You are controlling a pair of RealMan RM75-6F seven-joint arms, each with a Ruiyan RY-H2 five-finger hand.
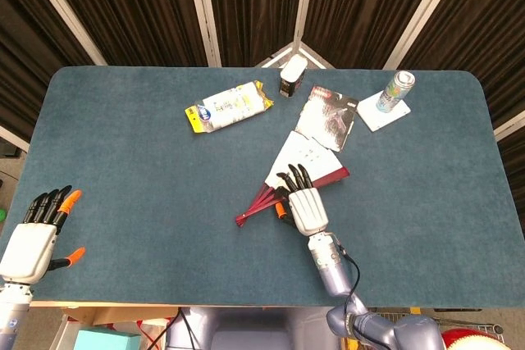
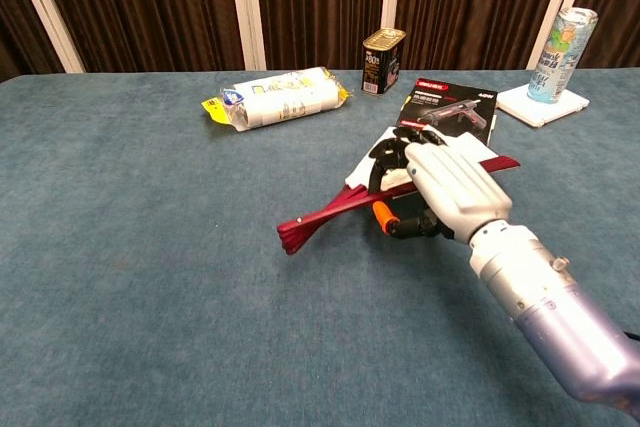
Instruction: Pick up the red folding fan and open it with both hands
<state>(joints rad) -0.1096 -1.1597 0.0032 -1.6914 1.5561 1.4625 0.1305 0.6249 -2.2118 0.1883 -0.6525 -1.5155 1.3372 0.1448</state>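
The red folding fan point(image 1: 256, 205) lies partly spread near the table's middle, with red ribs and a white leaf. My right hand point(image 1: 305, 206) grips it across the ribs, fingers over the top and the thumb underneath. In the chest view the fan point(image 2: 320, 219) hangs tilted just above the cloth, its pivot end lowest and pointing left, and my right hand point(image 2: 445, 187) hides part of the leaf. My left hand point(image 1: 33, 239) hovers at the near left corner, open with its fingers apart and far from the fan. The chest view does not show it.
A white and yellow wrapped roll point(image 1: 228, 106) lies at the back left of centre. A dark can point(image 1: 292, 77) stands at the far edge. A dark booklet point(image 1: 330, 116) lies just beyond the fan. A drink can point(image 1: 397, 90) stands on a white coaster at the back right.
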